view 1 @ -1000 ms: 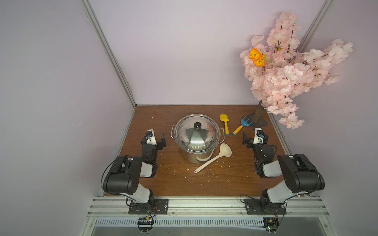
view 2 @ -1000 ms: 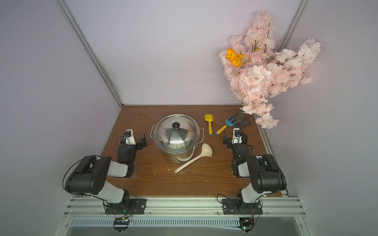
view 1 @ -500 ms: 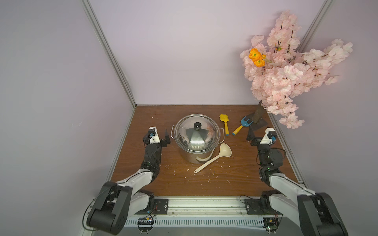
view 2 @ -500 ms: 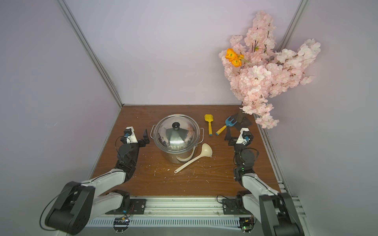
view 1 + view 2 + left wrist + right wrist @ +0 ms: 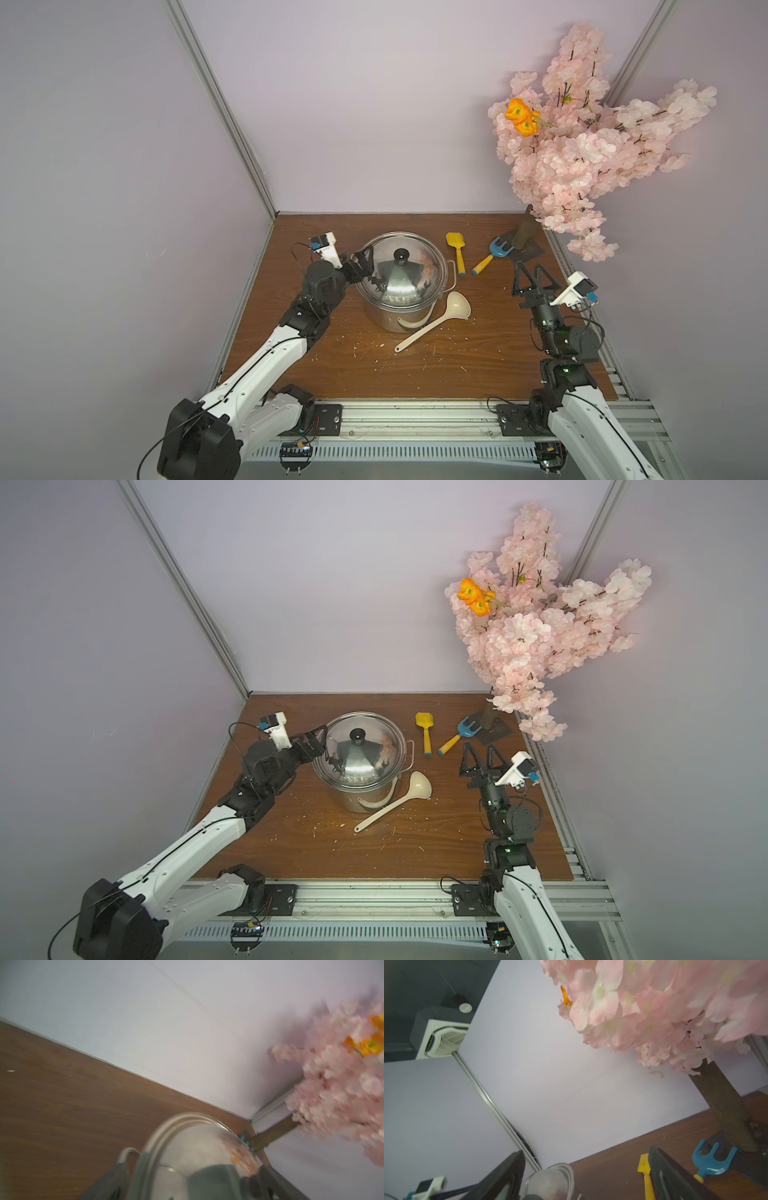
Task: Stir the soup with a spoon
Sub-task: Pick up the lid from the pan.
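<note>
The table (image 5: 415, 374) is walled at 9, 12 and 3 o'clock and open only along its 6 o'clock edge, where both arms are mounted. The pot (image 5: 384, 322), lid (image 5: 401, 276) on, stands near the centre. From its 5 to 7 o'clock the wood is bare but for crumbs (image 5: 376, 345) and the spoon's handle. At its 1 to 2 o'clock lie the shovel (image 5: 456, 251) and rake (image 5: 492, 255), and the tree (image 5: 524, 235) fills that corner, its pink branches overhanging. The spoon (image 5: 432, 326) lies on the table at the pot's 4 o'clock. Its bowl faces up just beside the pot wall, its handle runs toward 8 o'clock, and nothing grips it.

The left arm stretches in from 7 o'clock. The left gripper (image 5: 365, 264) is at the lid's 9 o'clock rim, jaws spread wide and holding nothing; whether it touches the lid I cannot tell. The right arm rises along the 3 o'clock edge. The right gripper (image 5: 528, 268) points toward 12, jaws gaping and empty, near the rake and well apart from the spoon.
</note>
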`<state>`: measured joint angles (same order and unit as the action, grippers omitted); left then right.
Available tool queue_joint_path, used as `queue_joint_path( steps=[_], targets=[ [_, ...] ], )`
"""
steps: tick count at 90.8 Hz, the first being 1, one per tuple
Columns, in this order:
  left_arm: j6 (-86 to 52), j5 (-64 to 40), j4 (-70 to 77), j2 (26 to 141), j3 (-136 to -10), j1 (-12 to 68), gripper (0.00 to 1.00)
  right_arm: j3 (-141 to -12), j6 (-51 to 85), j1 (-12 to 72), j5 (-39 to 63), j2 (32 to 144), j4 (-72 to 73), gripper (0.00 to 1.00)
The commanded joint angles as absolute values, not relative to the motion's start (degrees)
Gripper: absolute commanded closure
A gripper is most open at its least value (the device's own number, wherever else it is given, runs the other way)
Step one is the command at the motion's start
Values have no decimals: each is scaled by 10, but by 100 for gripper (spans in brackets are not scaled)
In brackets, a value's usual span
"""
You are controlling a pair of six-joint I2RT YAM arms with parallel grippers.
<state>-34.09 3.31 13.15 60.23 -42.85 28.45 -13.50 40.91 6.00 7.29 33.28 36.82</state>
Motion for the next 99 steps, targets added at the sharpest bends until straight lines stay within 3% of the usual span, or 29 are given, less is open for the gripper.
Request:
queue_joint_path(
  steps=[1, 15, 57, 99],
  targets=[
    [-286, 88, 43, 631, -500, 360, 0, -171, 382, 76, 145, 361, 269, 8],
    [-246, 177, -8, 695, -569, 441, 0, -206, 335, 130, 120, 389, 214, 11],
    [-198, 265, -92, 791, -659, 445, 1, -238, 293, 233, 64, 442, 183, 16],
    [-175, 275, -112, 825, -677, 451, 32, -241, 289, 246, 53, 458, 183, 17]
  ],
)
